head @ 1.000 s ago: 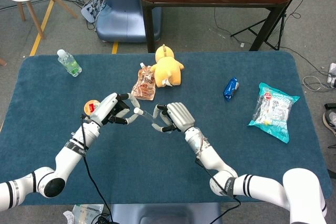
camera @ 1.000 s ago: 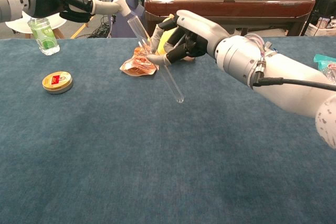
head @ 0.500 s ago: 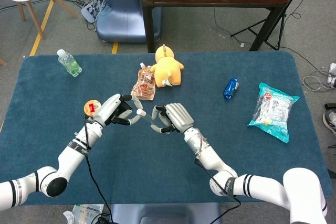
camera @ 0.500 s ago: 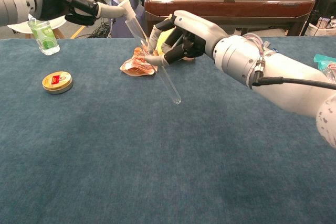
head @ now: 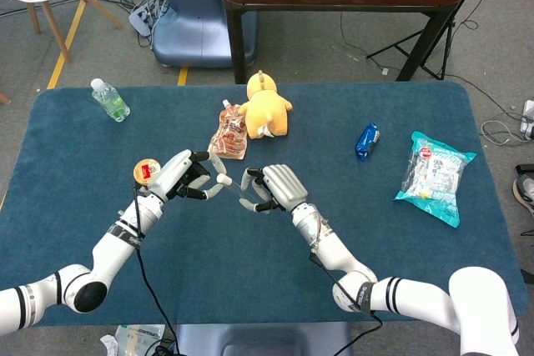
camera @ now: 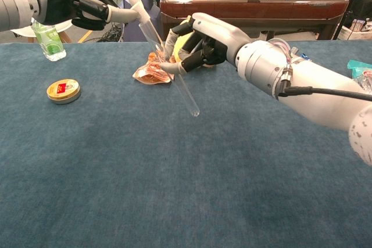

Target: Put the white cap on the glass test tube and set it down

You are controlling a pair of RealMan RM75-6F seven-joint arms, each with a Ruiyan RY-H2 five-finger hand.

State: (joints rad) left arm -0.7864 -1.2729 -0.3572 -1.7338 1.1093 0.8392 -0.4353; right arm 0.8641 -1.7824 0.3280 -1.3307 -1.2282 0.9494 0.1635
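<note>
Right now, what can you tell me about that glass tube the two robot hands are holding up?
The glass test tube is clear, thin, straight and looks empty, with a rounded closed end. It hangs tilted above the blue table, closed end lowest and nearest the chest camera. The right hand pinches it around the middle. At its upper end the left hand holds the white cap against the mouth.
</note>
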